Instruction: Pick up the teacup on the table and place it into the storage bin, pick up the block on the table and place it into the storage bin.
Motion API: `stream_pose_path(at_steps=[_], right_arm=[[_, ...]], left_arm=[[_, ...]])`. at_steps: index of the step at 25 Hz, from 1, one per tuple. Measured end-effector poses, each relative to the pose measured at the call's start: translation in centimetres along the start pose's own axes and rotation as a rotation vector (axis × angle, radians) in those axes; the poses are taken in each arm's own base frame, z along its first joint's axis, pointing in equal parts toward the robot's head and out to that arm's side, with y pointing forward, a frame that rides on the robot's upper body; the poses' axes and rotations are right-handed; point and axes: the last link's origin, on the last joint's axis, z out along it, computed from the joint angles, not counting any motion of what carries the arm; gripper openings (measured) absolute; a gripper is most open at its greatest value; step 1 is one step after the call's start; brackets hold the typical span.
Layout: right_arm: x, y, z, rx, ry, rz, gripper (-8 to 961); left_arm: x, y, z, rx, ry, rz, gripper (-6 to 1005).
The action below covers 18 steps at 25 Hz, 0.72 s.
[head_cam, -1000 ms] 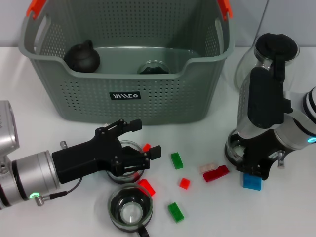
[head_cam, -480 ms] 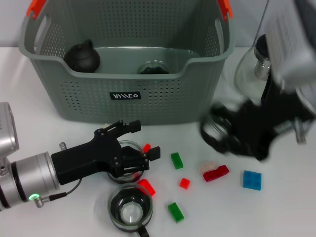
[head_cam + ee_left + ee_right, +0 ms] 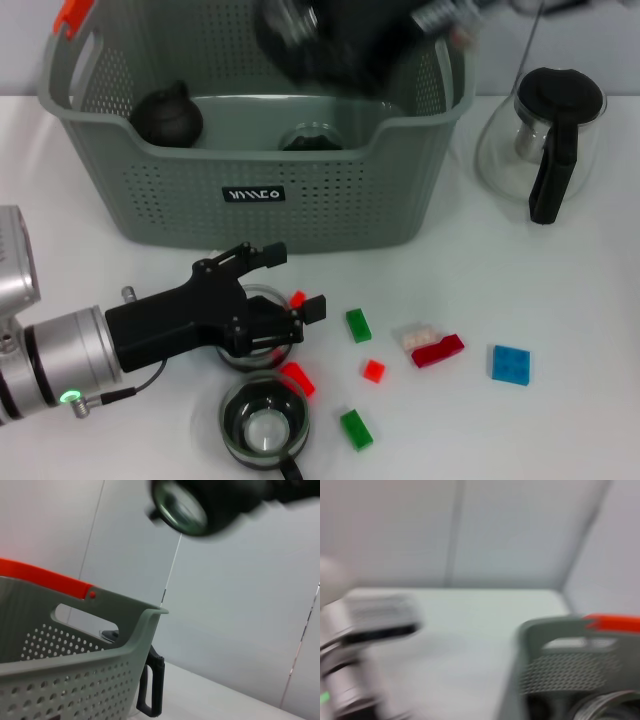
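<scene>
R hand (image 3: pixel 340 45) blurred, up over the storage bin (image 3: pixel 330 200), w/ the carried teacup (image 3: pixel 285 25) on it. Seen from the left wrist cam as a round glass rim (image 3: pixel 182 510) high above the bin wall. Cup aloft w/ nothing under it, so judged clamped on it, though blur hides the pads. Bin floor directly below the hand, black teapot (image 3: pixel 165 115) off toward its far side.

L hand (image 3: pixel 290 282) raised above the bench (image 3: pixel 560 300), fingers apart, over the bench teacup (image 3: pixel 262 297). Can't tell if touching. Spare teacup (image 3: pixel 265 425) just behind the hand, nearer the robot.

Handling, as judgement: thin clear glass, light, stiff, slippery, chips easily. Best gripped across the rim or wall w/ gentle squeeze, lowered right to the bin floor before release, clear of the teapot. No dropping from height.

Blocks next: green block (image 3: pixel 358 325) just past the L fingertips, blue block (image 3: pixel 510 365) well apart. Small, hard, light plastic. Pinch on the flat sides, centred, else likely to squirt out.

Glass carafe (image 3: pixel 540 140) beside the bin, not part of the job.
</scene>
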Motion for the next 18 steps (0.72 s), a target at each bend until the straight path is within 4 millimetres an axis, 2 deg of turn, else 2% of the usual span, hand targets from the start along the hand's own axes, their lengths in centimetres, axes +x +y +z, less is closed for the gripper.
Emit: stream_pose_path(at_steps=[2,4,8,13,18], right_arm=[[-0.4,-2.0,1.4,0.055,-0.008,0.019,57],[0.1,-4.0,3.4,0.119,0.004,0.035,57],[2.6,-7.0,6.8,0.246,0.049,0.039,56],[5.6,-7.8,9.4,0.329,0.093,0.012,56],[7.6,-7.4,10.4,0.330,0.128,0.021,56]], left_arm=[[0.0,0.0,0.0,-0.001,0.000,0.000,922],[0.0,0.0,0.0,-0.001,0.000,0.001,921],[0.2,-0.1,0.1,0.001,0.007,0.002,921],[0.2,-0.1,0.1,0.002,0.011,0.002,921],[0.2,-0.1,0.1,0.002,0.011,0.001,921]])
